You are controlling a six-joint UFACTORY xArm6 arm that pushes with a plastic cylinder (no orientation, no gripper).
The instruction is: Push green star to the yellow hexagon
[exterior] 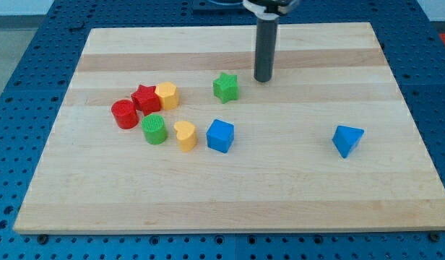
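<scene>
The green star (225, 87) lies on the wooden board (295, 188) a little above its middle. The yellow hexagon (167, 95) sits to its left, touching the red star (145, 98). My tip (263, 79) stands just to the right of the green star and slightly above it in the view, with a small gap between them.
A red cylinder (124, 114) sits left of the red star. A green cylinder (155, 129), a yellow heart-shaped block (185, 135) and a blue cube (220, 136) lie in a row below. A blue triangular block (347, 139) lies at the right.
</scene>
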